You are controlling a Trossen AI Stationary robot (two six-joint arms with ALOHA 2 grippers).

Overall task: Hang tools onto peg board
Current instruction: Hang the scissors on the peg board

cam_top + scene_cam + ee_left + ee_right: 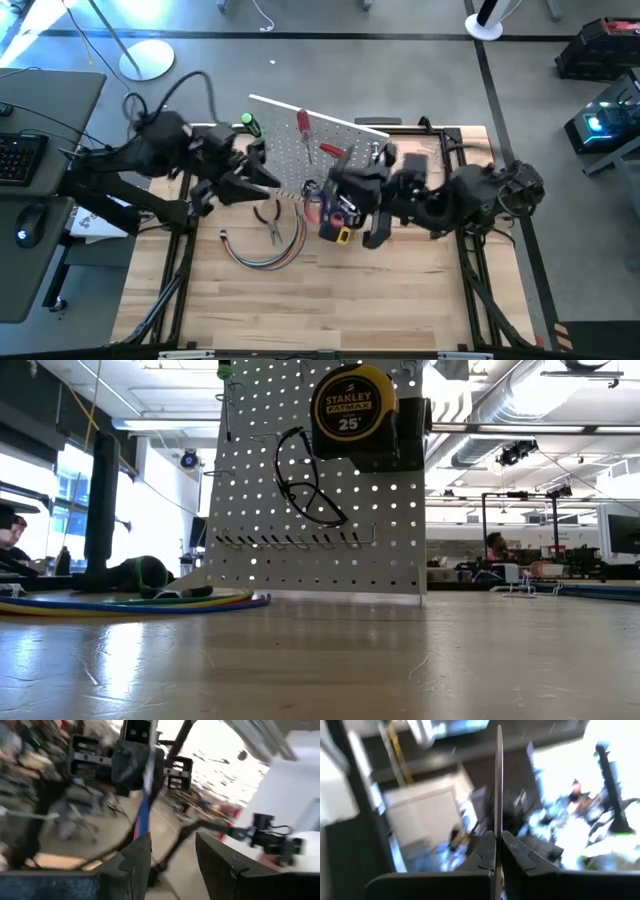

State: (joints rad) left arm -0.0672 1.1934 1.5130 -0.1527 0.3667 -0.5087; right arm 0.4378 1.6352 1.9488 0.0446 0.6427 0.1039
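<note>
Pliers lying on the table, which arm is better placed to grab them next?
Probably the left: its open gripper hangs near the pliers, while the right gripper is shut on a thin metal tool.

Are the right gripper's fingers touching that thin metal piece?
Touching. The right wrist view shows the right gripper with both fingers pressed flat against the thin metal piece, no gap.

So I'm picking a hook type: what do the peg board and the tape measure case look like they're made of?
The peg board looks like thin white-painted sheet, probably metal or hardboard: flat, with a regular hole grid. The tape measure case looks like glossy yellow plastic with black trim, judging by its smooth printed face.
</note>
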